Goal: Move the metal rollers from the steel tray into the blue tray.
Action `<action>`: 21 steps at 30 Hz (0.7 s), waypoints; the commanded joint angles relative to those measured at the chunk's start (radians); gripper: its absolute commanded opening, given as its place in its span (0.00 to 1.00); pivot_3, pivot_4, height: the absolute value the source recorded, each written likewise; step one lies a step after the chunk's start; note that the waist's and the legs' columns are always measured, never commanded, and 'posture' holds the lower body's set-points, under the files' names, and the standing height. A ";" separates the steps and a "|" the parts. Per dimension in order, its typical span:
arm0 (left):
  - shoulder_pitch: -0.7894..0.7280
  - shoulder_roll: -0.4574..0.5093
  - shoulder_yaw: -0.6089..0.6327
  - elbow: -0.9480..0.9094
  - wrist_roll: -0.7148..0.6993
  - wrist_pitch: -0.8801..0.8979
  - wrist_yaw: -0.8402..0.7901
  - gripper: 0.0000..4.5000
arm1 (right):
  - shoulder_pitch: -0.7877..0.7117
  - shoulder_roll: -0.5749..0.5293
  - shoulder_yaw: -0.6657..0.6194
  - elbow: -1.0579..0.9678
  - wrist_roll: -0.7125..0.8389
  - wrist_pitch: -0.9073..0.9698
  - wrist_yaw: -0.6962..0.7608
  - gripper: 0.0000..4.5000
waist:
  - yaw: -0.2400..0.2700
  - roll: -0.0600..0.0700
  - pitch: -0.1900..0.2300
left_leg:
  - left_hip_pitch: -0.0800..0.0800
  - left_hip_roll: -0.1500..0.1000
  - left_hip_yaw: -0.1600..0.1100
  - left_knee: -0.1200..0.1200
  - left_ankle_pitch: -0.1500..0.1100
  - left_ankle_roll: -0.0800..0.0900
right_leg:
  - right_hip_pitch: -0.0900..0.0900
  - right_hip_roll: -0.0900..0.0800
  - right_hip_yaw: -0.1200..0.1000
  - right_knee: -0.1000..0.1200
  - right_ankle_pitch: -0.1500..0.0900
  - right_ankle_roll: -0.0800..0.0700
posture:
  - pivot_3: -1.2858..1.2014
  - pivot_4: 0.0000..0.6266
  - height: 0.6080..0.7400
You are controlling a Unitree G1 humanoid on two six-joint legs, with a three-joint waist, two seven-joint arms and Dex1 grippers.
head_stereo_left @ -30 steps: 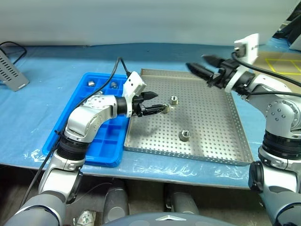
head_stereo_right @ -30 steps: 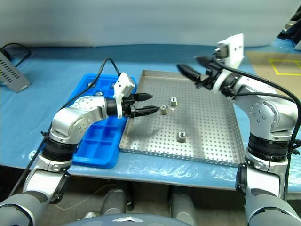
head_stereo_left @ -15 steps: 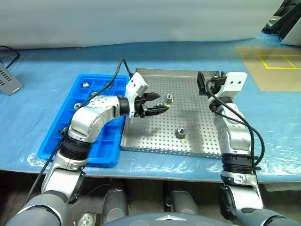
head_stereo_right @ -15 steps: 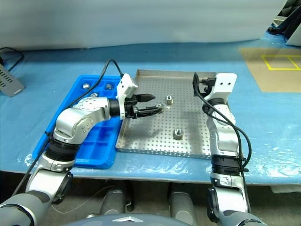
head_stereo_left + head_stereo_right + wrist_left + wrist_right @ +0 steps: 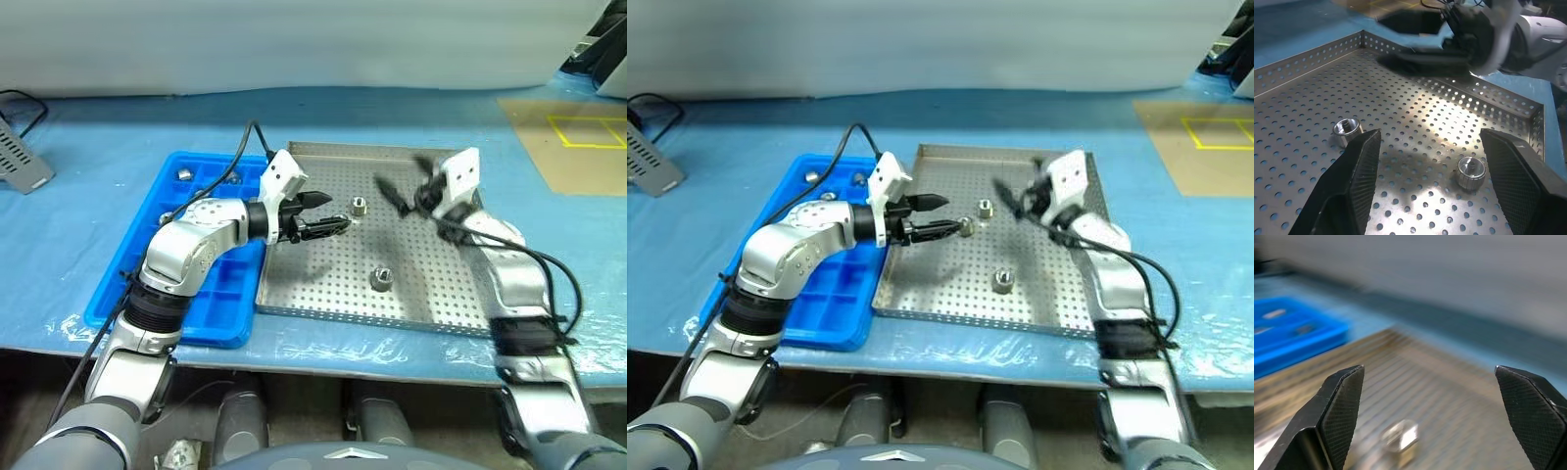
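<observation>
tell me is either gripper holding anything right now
No. The left gripper and right gripper both stand open and empty above the steel tray.

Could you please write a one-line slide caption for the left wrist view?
Open left pincer poised over the steel tray, two metal rollers lying on its perforated floor, one between the fingers.

Rollers and trays — the count

Three metal rollers lie loose on the steel tray — two near its middle, one nearer its front; at least two more sit in the blue tray beside it.
</observation>
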 commanded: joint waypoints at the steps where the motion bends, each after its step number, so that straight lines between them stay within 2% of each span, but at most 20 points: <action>1: -0.007 0.007 0.020 -0.028 -0.001 -0.016 0.001 0.76 | 0.086 -0.129 -0.026 -0.085 0.181 0.196 0.234 0.99 | 0.003 0.000 0.000 | 0.000 0.000 0.000 0.000 0.000 0.001 | 0.001 0.000 0.000 -0.001 0.000 0.000 | 0.43 0.24 1.00; 3: -0.006 0.008 0.021 -0.027 -0.001 -0.018 0.002 0.76 | 0.110 -0.174 -0.050 -0.077 0.232 0.261 0.280 0.99 | 0.002 0.000 0.000 | 0.000 0.000 0.000 0.001 -0.002 0.003 | 0.003 -0.002 0.000 -0.004 0.000 0.000 | 0.43 0.24 1.00; 5: -0.007 0.006 0.020 -0.026 -0.002 -0.021 0.001 0.76 | 0.119 -0.198 -0.029 -0.016 0.159 0.204 0.279 0.99 | -0.006 0.000 0.000 | 0.001 0.001 0.000 0.003 -0.002 0.004 | 0.004 -0.002 0.000 -0.004 0.000 0.000 | 0.43 0.24 1.00; 8: -0.007 0.004 0.019 -0.024 -0.001 -0.024 -0.001 0.76 | 0.109 -0.176 -0.025 0.024 0.134 0.176 0.257 0.99 | -0.010 0.000 0.000 | 0.006 0.001 0.000 0.003 -0.002 0.003 | 0.009 -0.002 0.000 -0.004 0.001 -0.001 | 0.42 0.24 1.00; 13: -0.012 0.004 0.015 -0.019 0.004 -0.026 -0.002 0.76 | 0.159 -0.164 0.086 0.037 0.012 0.090 0.268 0.99 | -0.010 0.000 0.000 | 0.007 0.001 0.000 0.000 -0.001 0.002 | 0.009 -0.001 -0.002 -0.005 0.001 -0.001 | 0.42 0.24 1.00; 16: -0.011 0.004 0.015 -0.019 0.005 -0.026 -0.001 0.76 | 0.180 -0.168 0.096 0.023 -0.004 0.071 0.281 0.99 | -0.008 0.000 0.000 | 0.006 0.001 0.000 -0.001 -0.002 0.004 | 0.009 -0.002 -0.002 -0.008 0.000 -0.001 | 0.42 0.24 1.00; 21: -0.010 0.006 0.017 -0.022 0.004 -0.015 0.002 0.76 | 0.203 -0.232 0.058 -0.080 0.044 0.150 0.321 0.99 | -0.007 0.000 0.000 | 0.005 0.001 0.001 0.000 -0.003 0.005 | 0.010 -0.003 -0.001 -0.009 0.000 -0.001 | 0.43 0.24 1.00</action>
